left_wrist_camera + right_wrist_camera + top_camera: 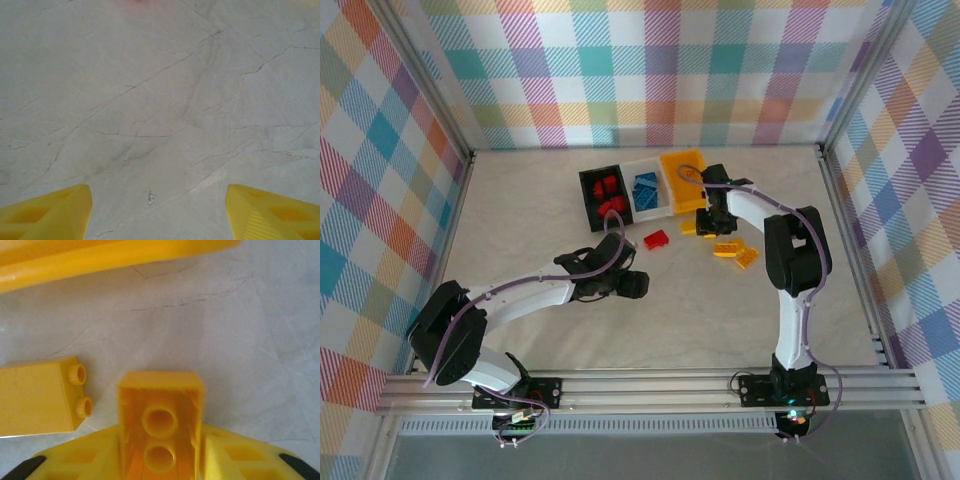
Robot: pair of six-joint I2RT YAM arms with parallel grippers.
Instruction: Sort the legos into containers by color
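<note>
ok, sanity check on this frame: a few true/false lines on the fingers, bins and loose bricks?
1. The right fingers are shut on a yellow brick. True.
2. The left fingers hold a brick too. False: they stand open over bare table, with nothing between them.
3. The black bin holds red bricks. True.
4. The white bin holds yellow bricks. False: it holds blue bricks.
5. One red brick lies loose on the table. True.
</note>
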